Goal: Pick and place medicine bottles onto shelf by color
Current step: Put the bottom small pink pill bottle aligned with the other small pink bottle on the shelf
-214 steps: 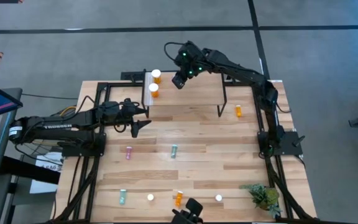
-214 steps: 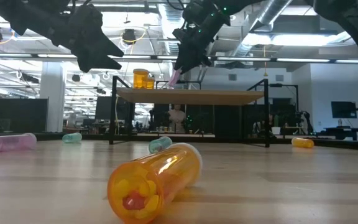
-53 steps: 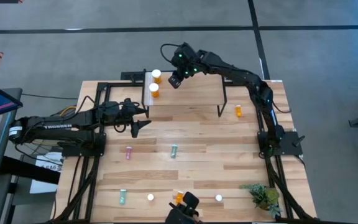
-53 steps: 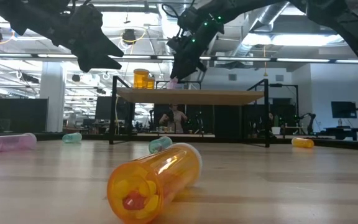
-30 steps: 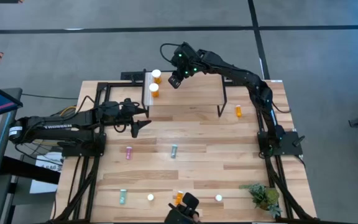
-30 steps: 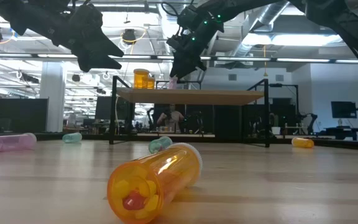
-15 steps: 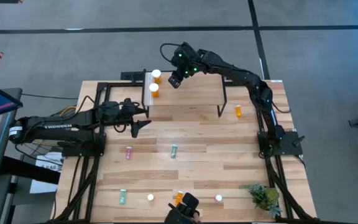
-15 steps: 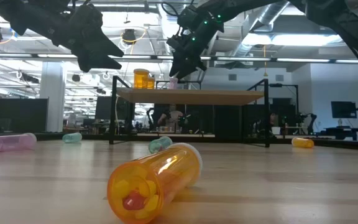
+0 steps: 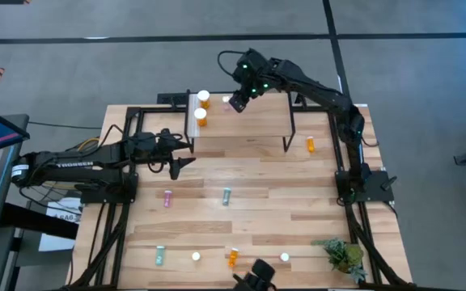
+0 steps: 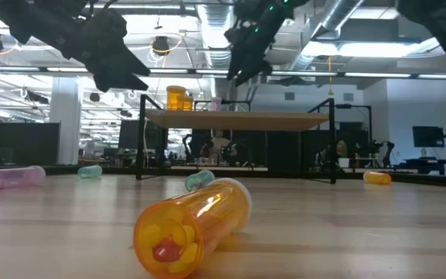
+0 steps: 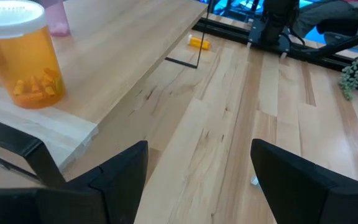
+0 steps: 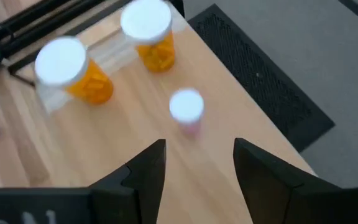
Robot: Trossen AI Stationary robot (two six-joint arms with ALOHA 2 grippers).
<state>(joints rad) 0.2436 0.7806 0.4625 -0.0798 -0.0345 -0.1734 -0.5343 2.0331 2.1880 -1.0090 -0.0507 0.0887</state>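
The shelf (image 9: 257, 121) stands at the table's far side. At its left end two wide orange bottles (image 12: 145, 25) (image 12: 67, 65) stand on their bases, and beside them a small pink bottle (image 12: 186, 107) with a white cap stands upright. My right gripper (image 12: 199, 144) hovers open above the pink bottle (image 9: 227, 103), a little to its right, touching nothing. My left gripper (image 9: 183, 158) waits open in front of the shelf's left end. More medicine bottles lie on their sides on the table: pink (image 9: 167, 197), teal (image 9: 226, 196) (image 9: 158, 256), orange (image 9: 232, 258) (image 9: 311, 144).
A small green plant (image 9: 342, 255) stands at the near right corner. Two white caps (image 9: 196, 256) (image 9: 284, 257) show near the front edge. The shelf's thin black legs (image 9: 290, 133) stand on the table. In the low view, an orange bottle (image 10: 192, 225) lies close in front.
My right gripper has let go of the pink bottle, risen a little and moved slightly to the right. The pink bottle stays standing upright on the shelf next to the orange ones.
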